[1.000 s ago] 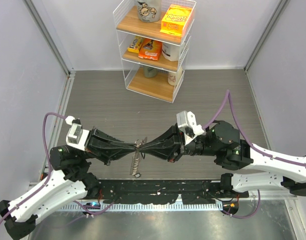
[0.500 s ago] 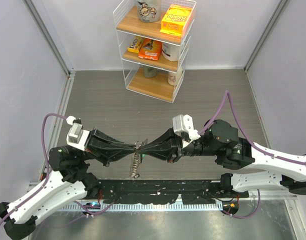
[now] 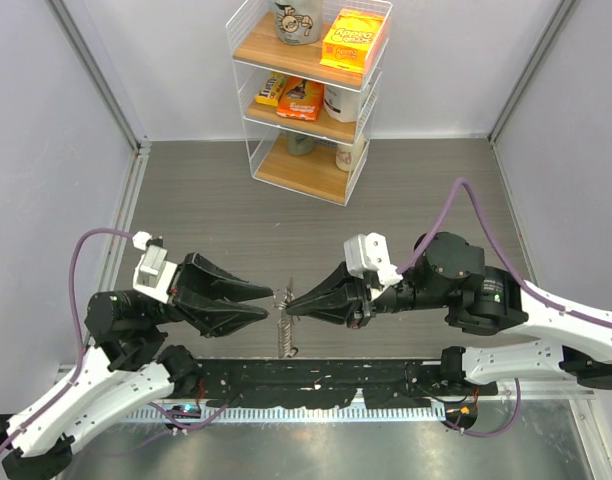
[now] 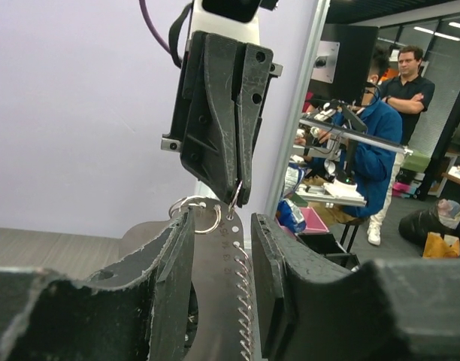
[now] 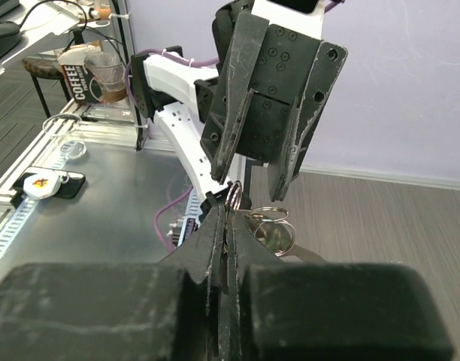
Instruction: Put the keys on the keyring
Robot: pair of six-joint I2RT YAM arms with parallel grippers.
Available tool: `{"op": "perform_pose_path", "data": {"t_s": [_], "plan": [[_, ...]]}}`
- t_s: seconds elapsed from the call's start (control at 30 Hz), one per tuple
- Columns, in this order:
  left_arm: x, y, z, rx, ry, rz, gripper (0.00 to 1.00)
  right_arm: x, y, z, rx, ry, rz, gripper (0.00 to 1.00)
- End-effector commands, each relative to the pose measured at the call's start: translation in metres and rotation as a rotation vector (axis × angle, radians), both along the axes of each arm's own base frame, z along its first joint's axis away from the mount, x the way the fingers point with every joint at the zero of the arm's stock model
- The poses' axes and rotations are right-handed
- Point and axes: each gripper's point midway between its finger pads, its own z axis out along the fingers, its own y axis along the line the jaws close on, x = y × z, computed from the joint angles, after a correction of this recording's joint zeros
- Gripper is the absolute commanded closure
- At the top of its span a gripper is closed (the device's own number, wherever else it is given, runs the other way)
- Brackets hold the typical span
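My right gripper (image 3: 290, 303) is shut on a small silver split ring (image 5: 231, 195) at the top of the keyring (image 3: 286, 330), whose grey chain hangs from the fingertips well above the table. Further split rings (image 5: 272, 222) hang beside that one. My left gripper (image 3: 266, 301) is open, its fingertips just to the left of the hanging piece and not touching it. In the left wrist view a dark flat strip with holes and a wire coil (image 4: 228, 271) hangs just beyond my open left fingers (image 4: 177, 256), below the shut right gripper (image 4: 236, 197). I cannot make out the keys or the green piece.
A white wire shelf (image 3: 311, 95) with boxes and mugs stands at the back middle. A black rail (image 3: 316, 380) runs along the near edge between the arm bases. Grey walls close in the left, right and back.
My left gripper has opened, letting go of the keyring. The right gripper still holds it, and it now hangs a little lower and further right.
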Motion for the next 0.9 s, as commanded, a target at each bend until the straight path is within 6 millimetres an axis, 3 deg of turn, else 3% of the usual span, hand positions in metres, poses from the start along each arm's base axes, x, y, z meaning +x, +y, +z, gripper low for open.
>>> {"op": "perform_pose_path", "data": {"t_s": [0.0, 0.3, 0.57, 0.87], "plan": [[-0.011, 0.005, 0.002, 0.074, -0.033, -0.017, 0.57, -0.012, -0.012, 0.023, -0.001, -0.007, 0.048, 0.95], [-0.024, 0.004, -0.008, 0.277, -0.007, -0.088, 0.54, -0.027, -0.007, -0.006, -0.203, 0.083, 0.135, 0.95], [-0.036, 0.006, -0.019, 0.376, 0.015, -0.161, 0.59, -0.042, 0.0, -0.016, -0.254, 0.175, 0.219, 0.95], [-0.036, 0.007, -0.039, 0.452, 0.071, -0.167, 0.62, -0.042, 0.013, -0.025, -0.304, 0.254, 0.221, 0.95]]}}
